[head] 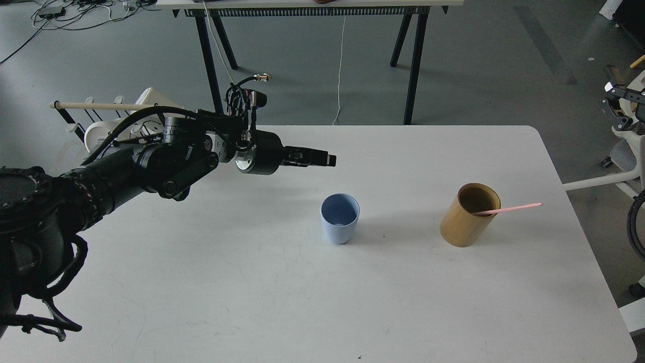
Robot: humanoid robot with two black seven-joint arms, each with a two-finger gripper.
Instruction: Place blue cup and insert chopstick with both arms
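Note:
The light-blue cup stands upright on the white table, near the middle. My left gripper hovers above and behind the cup, pointing right, clear of it and empty; it is seen side-on, so its fingers cannot be told apart. A pale-pink chopstick leans out of the tan wooden cylinder at the right. A black linkage at the right edge looks like my right gripper, far from the table; its state is unclear.
A black rack with a beige rod and white mugs stands at the table's back left, partly behind my left arm. A black-legged table stands behind. A black cable loop hangs at the right edge.

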